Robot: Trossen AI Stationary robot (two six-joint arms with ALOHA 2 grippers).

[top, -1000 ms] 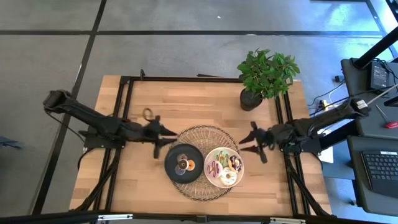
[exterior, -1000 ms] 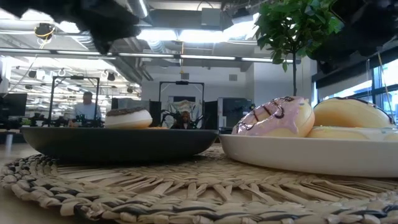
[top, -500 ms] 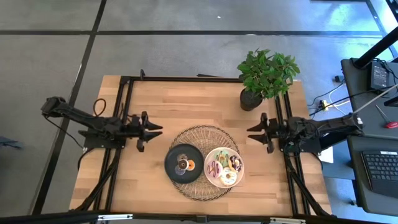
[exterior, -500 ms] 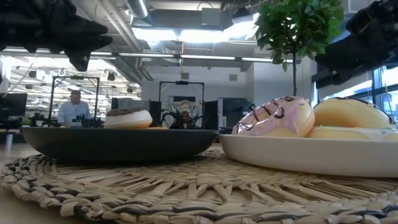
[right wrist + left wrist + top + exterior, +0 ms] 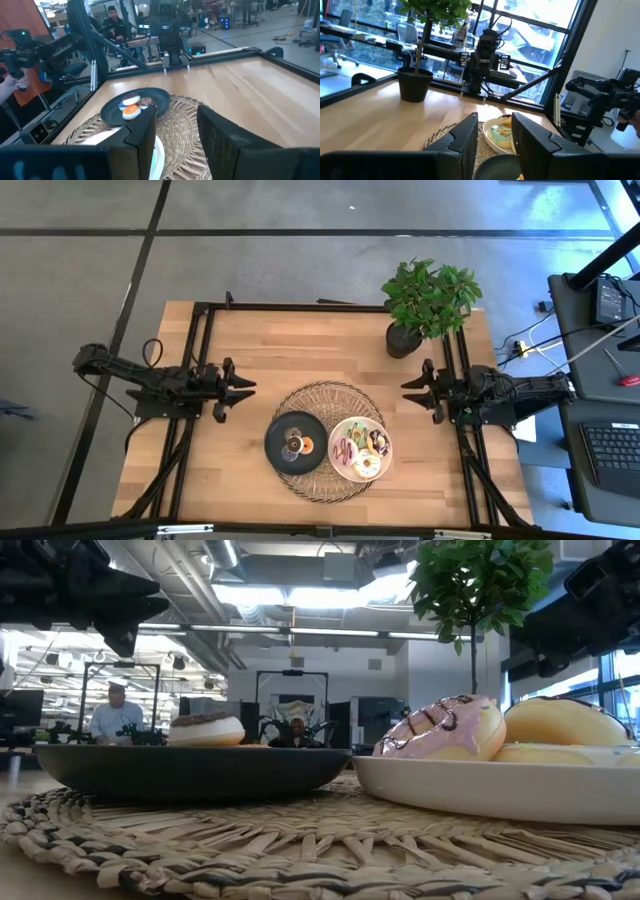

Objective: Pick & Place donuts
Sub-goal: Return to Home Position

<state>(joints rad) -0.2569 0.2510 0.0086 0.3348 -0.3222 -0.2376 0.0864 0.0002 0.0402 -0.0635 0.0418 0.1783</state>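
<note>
Both grippers hover open above the table, holding nothing. My left gripper point(image 5: 243, 388) is left of the woven mat point(image 5: 330, 402). My right gripper point(image 5: 408, 391) is right of it. The round black plate point(image 5: 275, 442) carries a few small donuts point(image 5: 294, 445), among them a cream-and-orange one point(image 5: 131, 110). The white plate point(image 5: 339, 468) beside it holds several donuts point(image 5: 362, 450), including a pink striped one point(image 5: 440, 728) and a cream one point(image 5: 560, 723). Both plates rest on the mat.
A potted plant point(image 5: 425, 300) stands near the table's far right corner, close behind my right arm. Black rails point(image 5: 205, 350) run along the table's left, right and far sides. Bare wood lies between the mat and the far rail. People show in the room beyond point(image 5: 116, 27).
Both arms have drawn back from the plates. My left gripper moved toward the table's left edge and a little toward the far edge. My right gripper moved toward the right edge and likewise slightly farther away. Plates and donuts have stayed where they were.
</note>
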